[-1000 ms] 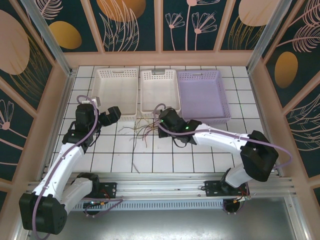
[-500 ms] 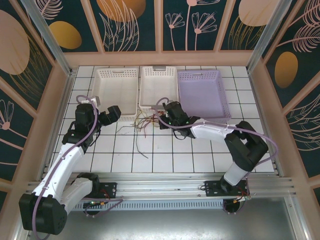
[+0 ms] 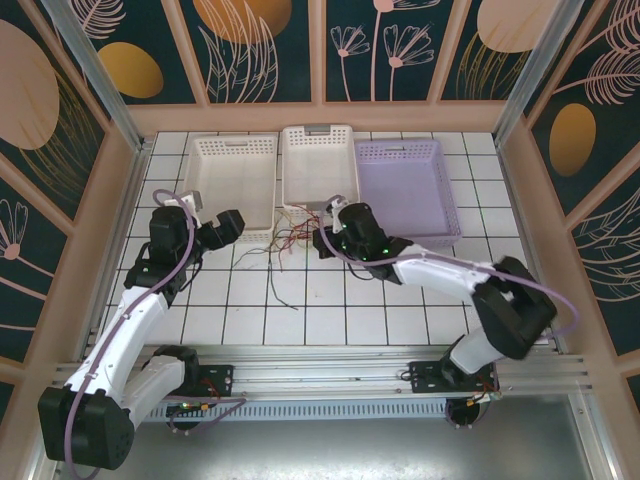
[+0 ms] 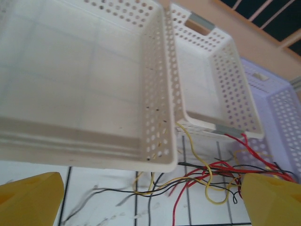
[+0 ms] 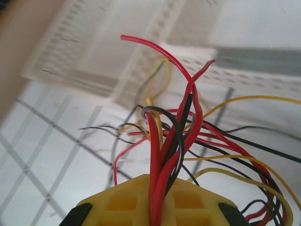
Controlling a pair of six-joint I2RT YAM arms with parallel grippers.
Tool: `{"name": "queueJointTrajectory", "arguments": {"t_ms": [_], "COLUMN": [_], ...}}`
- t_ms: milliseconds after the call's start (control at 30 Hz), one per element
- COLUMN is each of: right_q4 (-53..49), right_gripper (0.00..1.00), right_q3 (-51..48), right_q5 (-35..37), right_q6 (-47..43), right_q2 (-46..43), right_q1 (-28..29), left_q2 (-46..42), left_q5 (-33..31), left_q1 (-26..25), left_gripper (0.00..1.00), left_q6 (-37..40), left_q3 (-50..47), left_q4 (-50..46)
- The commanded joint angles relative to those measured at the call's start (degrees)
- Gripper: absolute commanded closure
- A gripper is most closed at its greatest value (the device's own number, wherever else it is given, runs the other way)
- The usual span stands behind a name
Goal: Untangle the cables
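Observation:
The cables (image 3: 283, 241) are a tangle of thin red, black and yellow wires on the tiles in front of the white baskets. One strand trails down toward the near edge. My right gripper (image 3: 323, 240) is at the tangle's right end. In the right wrist view it (image 5: 160, 200) is shut on a bunch of red, black and yellow cables (image 5: 175, 117) that stand up from its yellow fingers. My left gripper (image 3: 233, 226) is at the tangle's left side. It (image 4: 150, 207) stands open, with the cables (image 4: 207, 173) lying on the table between and beyond its yellow fingertips (image 4: 29, 200).
Three perforated baskets line the back: a white one (image 3: 232, 143) on the left, a white one (image 3: 318, 131) in the middle set slightly farther back, and a purple one (image 3: 400, 148) on the right. Their near walls (image 4: 157, 103) sit close behind the tangle.
My right gripper has moved toward the middle basket, dragging the cables with it. The trailing strand slid away from the near edge. The middle basket shifted back a little. The left arm stayed put.

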Motion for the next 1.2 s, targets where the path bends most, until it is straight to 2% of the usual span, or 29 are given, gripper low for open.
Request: {"name": "queueJointTrajectory", "arguments": {"t_ms": [0, 100, 267, 400, 500, 633, 800, 1167], "right_q4": [4.04, 5.22, 14.29, 22.61, 27.37, 33.24, 37.75, 33.30], "right_gripper": [1.00, 1.00, 1.00, 1.00, 1.00, 1.00, 1.00, 1.00], "right_q3": [-2.21, -5.02, -11.27, -14.14, -15.22, -16.11, -16.24, -14.68], "right_q5": [-7.44, -15.14, -30.60, -41.38, -45.62, -49.80, -54.13, -50.87], "right_q6": [-2.16, -2.17, 1.57, 6.04, 8.68, 12.43, 14.94, 14.44], "right_q2": [-7.53, -11.80, -17.23, -17.91, -17.50, -16.10, -14.73, -15.62], "right_q1": [-0.25, -2.07, -7.72, -12.03, -13.77, -14.09, -16.44, -17.87], "left_q2": [-1.06, -2.75, -6.71, -8.53, -8.77, -8.40, -5.24, 4.73], "left_q5": [7.79, 13.64, 20.81, 22.72, 23.85, 23.43, 21.75, 20.11], "left_q1": [-0.49, -0.65, -0.98, -1.20, -1.60, -2.96, -6.95, -20.15], "left_gripper": [0.04, 0.05, 0.05, 0.05, 0.05, 0.05, 0.05, 0.04], "left_q6": [-2.84, -5.64, -9.94, -13.50, -16.62, -17.86, -15.56, -11.46], "left_q3": [-1.86, -4.71, -8.68, -11.29, -13.65, -14.78, -12.83, -9.38], "left_q4": [5.34, 9.97, 18.88, 24.98, 29.97, 32.99, 33.04, 38.98]}}
